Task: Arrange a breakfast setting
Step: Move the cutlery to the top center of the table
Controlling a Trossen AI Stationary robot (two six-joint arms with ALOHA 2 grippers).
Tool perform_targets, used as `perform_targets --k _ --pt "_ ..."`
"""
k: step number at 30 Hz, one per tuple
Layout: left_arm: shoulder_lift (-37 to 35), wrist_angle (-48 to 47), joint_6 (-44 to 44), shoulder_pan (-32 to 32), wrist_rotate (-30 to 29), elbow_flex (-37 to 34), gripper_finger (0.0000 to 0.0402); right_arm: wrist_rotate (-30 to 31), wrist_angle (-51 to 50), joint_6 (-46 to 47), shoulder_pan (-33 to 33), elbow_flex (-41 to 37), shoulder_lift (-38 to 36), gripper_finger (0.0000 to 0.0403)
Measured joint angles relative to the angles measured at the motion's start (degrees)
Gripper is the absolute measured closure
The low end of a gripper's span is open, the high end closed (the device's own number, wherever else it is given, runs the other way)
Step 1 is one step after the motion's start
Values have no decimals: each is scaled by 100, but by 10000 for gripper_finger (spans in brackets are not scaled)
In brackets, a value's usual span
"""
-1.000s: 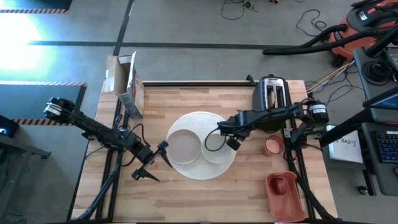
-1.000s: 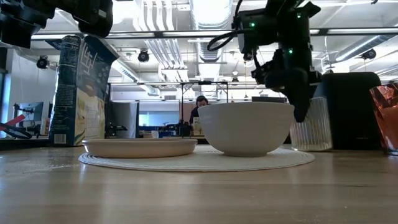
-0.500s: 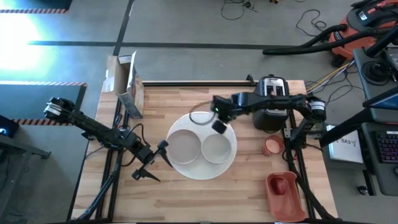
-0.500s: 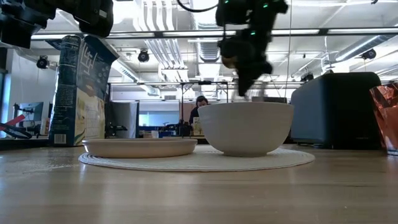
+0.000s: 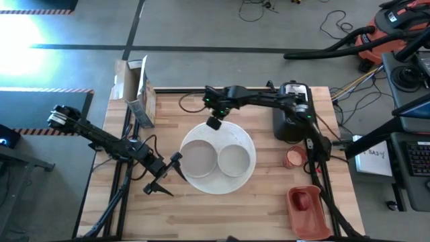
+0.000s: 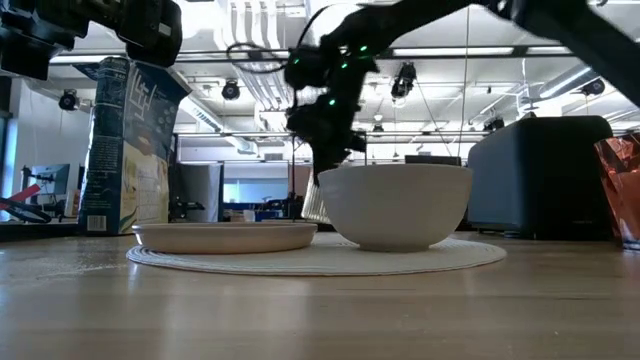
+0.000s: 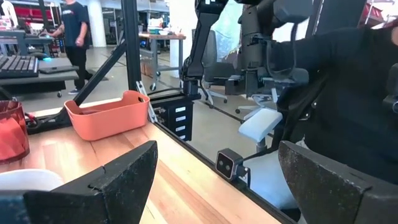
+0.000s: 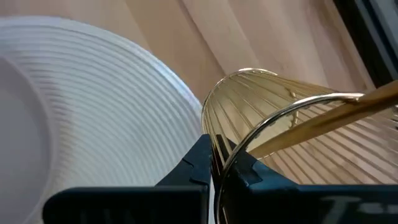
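Observation:
A large round white plate (image 5: pixel 250 176) lies mid-table and carries a shallow white dish (image 5: pixel 198 158) and a small white bowl (image 5: pixel 234 160). My right gripper (image 5: pixel 213 122) reaches over the plate's far-left edge, shut on a clear ribbed glass (image 8: pixel 280 130). The glass also shows behind the bowl in the low view (image 6: pixel 312 200). A gold spoon handle (image 8: pixel 348 111) sticks out of the glass. My left gripper (image 5: pixel 168 176) is open and empty, just left of the plate. A small red cup (image 5: pixel 293 158) stands to the right of the plate. My right gripper pinches the glass's rim (image 8: pixel 231 144), one finger inside the glass and one outside. The fingers come slanting from above. The glass hangs tilted below them. The bowl hides its base in the low view, so I cannot tell whether it touches the table.
A black toaster (image 5: pixel 293 113) stands at the far right. A cereal box (image 5: pixel 138 91) stands at the far-left corner. An orange tray (image 5: pixel 306 205) holding a red thing sits at the near right. Bare wood lies along the near edge.
My right gripper has carried the glass from beside the toaster toward the table's left and far edges, passing behind the bowl to the plate's far-left rim. It has stayed shut on the glass throughout. My left arm has kept still.

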Motion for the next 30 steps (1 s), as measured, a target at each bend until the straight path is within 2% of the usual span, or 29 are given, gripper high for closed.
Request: perform_targets --k 7,11,21,30 --pt "1 -15 17 2 1 0 84 77 -1356 -226 -152 1782 1209 394" --pt "1 -30 18 1 1 0 84 177 -1657 -318 -178 2318 1563 394" --pt "2 -41 19 2 0 -1 84 228 -1622 -318 -182 2308 1550 382" --pt "2 -41 19 1 1 0 84 221 -1620 -294 -182 2308 1240 306"
